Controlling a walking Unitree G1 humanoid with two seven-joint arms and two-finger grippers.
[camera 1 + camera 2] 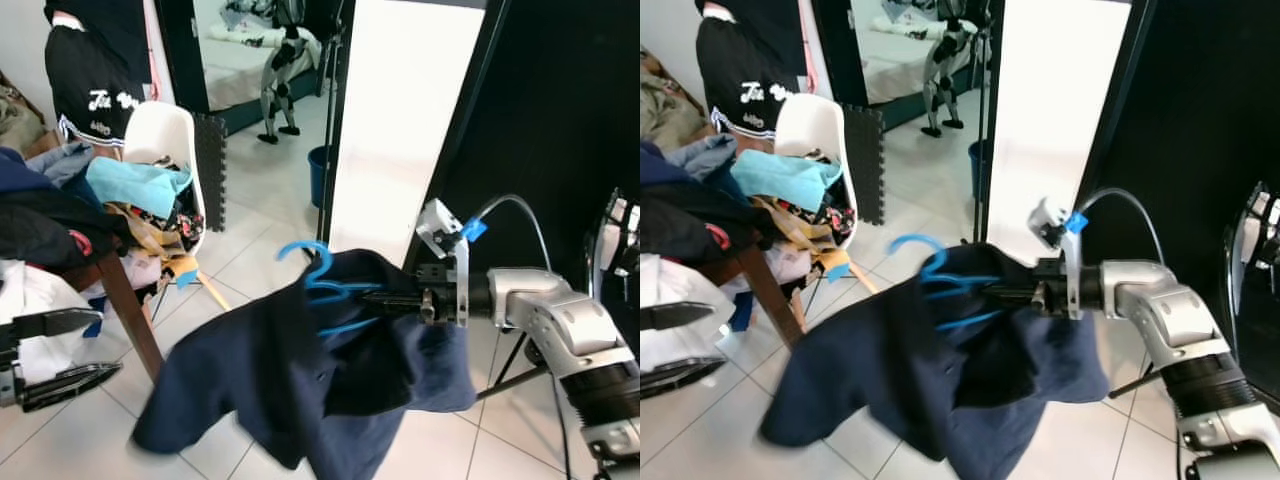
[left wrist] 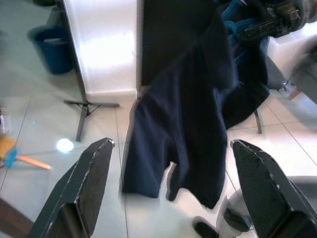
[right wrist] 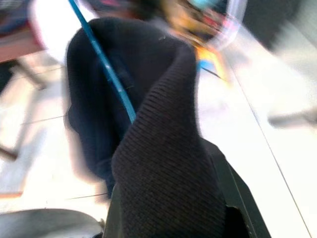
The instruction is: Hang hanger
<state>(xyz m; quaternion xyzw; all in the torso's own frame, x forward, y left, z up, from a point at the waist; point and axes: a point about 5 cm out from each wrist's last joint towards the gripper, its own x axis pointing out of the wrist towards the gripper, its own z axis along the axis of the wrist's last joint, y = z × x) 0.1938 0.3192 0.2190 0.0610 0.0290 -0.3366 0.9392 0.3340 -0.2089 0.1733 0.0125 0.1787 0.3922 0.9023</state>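
Left eye view: right end effector (image 1: 372,297) outstretched, clamping garment-draped blue hanger (image 1: 318,285).

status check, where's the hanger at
Right gripper shut on blue hanger, navy garment draped over it, held in mid-air. Left gripper open, empty. Not yet hung.

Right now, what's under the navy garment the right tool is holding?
Under the navy garment: white tiled floor, and a blue hanger partly covered. The right tool tips are buried in cloth.
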